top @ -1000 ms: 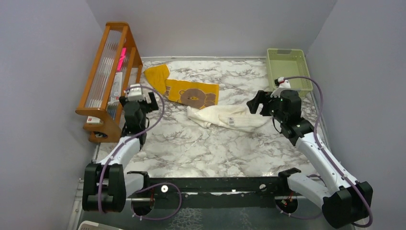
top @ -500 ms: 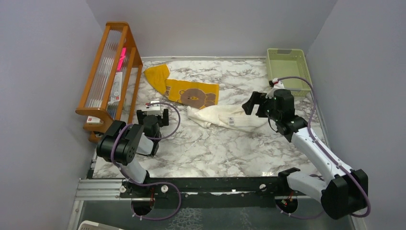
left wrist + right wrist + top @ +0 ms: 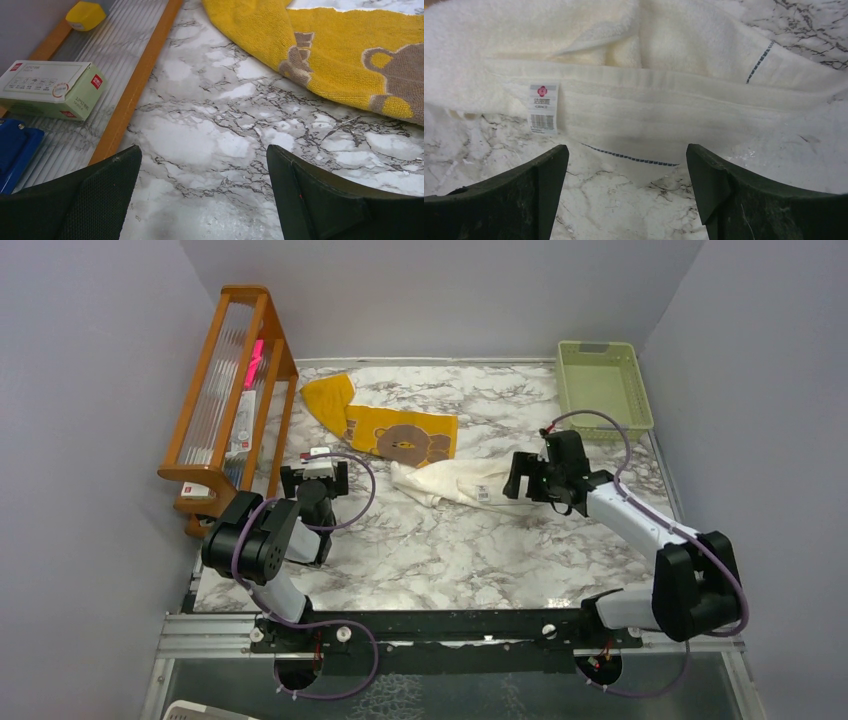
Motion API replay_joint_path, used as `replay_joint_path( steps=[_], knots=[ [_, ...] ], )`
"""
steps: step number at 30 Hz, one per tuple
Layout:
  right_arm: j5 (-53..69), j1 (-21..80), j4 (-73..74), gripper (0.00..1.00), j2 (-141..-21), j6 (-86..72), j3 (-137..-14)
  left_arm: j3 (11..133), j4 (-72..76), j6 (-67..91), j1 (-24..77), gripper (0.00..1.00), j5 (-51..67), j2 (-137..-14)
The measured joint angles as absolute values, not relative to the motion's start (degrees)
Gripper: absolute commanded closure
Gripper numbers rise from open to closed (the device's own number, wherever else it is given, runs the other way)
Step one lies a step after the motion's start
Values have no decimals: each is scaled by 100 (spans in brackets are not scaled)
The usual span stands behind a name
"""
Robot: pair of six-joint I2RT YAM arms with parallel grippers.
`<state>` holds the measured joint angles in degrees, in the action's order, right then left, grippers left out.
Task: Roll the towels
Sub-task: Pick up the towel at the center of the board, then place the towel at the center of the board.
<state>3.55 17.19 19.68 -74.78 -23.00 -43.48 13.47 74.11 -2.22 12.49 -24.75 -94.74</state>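
- Right claw: jaws spread wide with nothing in them, sitting low over the marble-pattern bench. The near hem of the cream-white terry towel is just ahead of the fingers, so I'd guess it's lined up to pinch that edge and start a roll from there.
- The cream towel is rumpled and folded over itself, with its small label facing up. It probably wants flattening first or the roll comes out lumpy.
- Left claw: also wide and empty, low on the bench well to the left of the cream towel. Looks parked out of the way to me.
- The mustard yellow towel with a brown bear pattern lies unrolled just behind-left of the cream towel, so it's waiting its turn.
- The slatted orange wooden rack stands far left of the cream towel.
- The pale green plastic basket is behind-right of the cream towel, maybe where the finished rolls go.
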Motion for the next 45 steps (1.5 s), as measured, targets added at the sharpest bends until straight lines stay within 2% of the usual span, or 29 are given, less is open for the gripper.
replay_joint_path(
  steps=[4,5,6,8,9,15,17,24,26,28,29,32,33,36,41,45],
  knots=[
    [467,1774,1955,24,-8027,-2196,-4331,1347,7413,-233,1249,1,-2495,-9474],
    [489,1815,1946,33,-8173,-2174,-4331,1347,7413,-233,1249,1,-2495,-9474],
    [504,1881,1944,50,-8318,-2165,-4331,1347,7413,-233,1249,1,-2495,-9474],
    [486,2073,1929,94,-8536,-2086,-4342,1347,7413,-235,1249,1,-2497,-9474],
    [502,2165,1914,99,-8576,-2088,-4359,1347,7415,-235,1249,1,-2497,-9474],
    [832,2659,2121,99,-8438,-2438,-4628,1347,7415,-233,1249,1,-2497,-9474],
    [932,2818,2506,99,-8243,-2536,-5240,1347,7415,-233,1249,1,-2497,-9474],
    [1072,3085,3050,99,-7922,-2657,-9472,1347,7415,-233,1249,1,-2497,-9474],
    [1059,3085,3068,99,-7787,-2668,-10278,1347,7415,-233,1249,1,-2497,-9474],
    [1013,3072,3057,95,-7638,-2681,-10656,1347,7415,-233,1249,1,-2497,-9474],
    [985,3033,3059,87,-7533,-2700,-10672,1347,7415,-233,1249,1,-2499,-9474],
    [1015,2786,2904,23,-7297,-2875,-10130,1347,7415,-233,1249,1,-2497,-9474],
    [1050,2655,2827,16,-7249,-2967,-9730,1347,7417,-233,1249,1,-2497,-9474],
    [1177,2270,2554,10,-7295,-3140,-8208,1347,7417,-235,1249,1,-2497,-9474],
    [1175,2086,2783,8,-7813,-3275,-6031,1347,7417,-233,1249,1,-2497,-9474],
    [1050,2102,3028,8,-7695,-3024,-5642,1347,7419,-233,1249,1,-2499,-9474]
  ],
)
